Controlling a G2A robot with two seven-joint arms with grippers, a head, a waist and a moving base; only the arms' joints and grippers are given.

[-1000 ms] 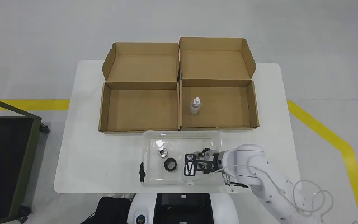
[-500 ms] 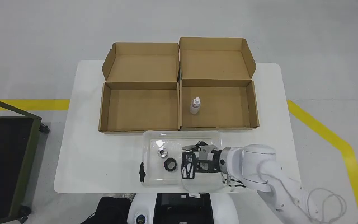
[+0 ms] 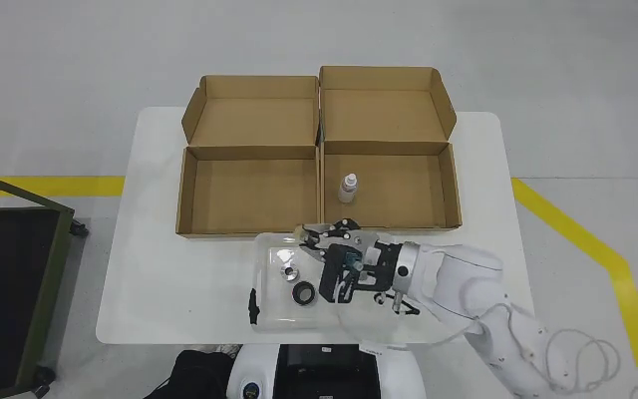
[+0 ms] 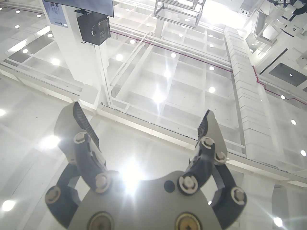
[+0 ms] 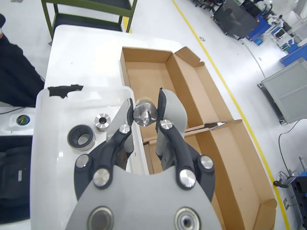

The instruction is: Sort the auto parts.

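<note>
Setting: White worktable (image 3: 150,259) on a factory floor crossed by yellow lane lines, with two open cardboard boxes side by side and a clear tray (image 3: 261,244) in front of them.
Right gripper: Your right gripper (image 5: 145,101) has its fingers clamped on a round metal part (image 5: 145,117), one pad on each side of the rim.
Where the part is: It sits between the fingertips, raised above the tray's far wall. The left box (image 5: 146,72) lies just beyond the fingertips.
Why held so: Pinching across the full width likely keeps a round piece from rolling free. The height suggests it is being carried over the tray wall to a box.
Left in the tray: A black-ringed bearing (image 5: 79,137) and a small metal collar (image 5: 102,120) lie just beside each other on the tray floor, below the fingers and apart from them.
Right box: A white bottle (image 3: 348,187) stands upright in the right box (image 3: 399,190), well apart from the fingers. That hints the metal pieces belong in the other box.
Left gripper: Your left gripper (image 4: 142,108) points up at the ceiling, fingers wide apart with nothing between them. It looks parked out of the way.
Writing: You can read no marking on the parts, and the bottle's label is too small to make out. A black tape patch (image 5: 63,90) on the tray's rim shows no lettering.
</note>
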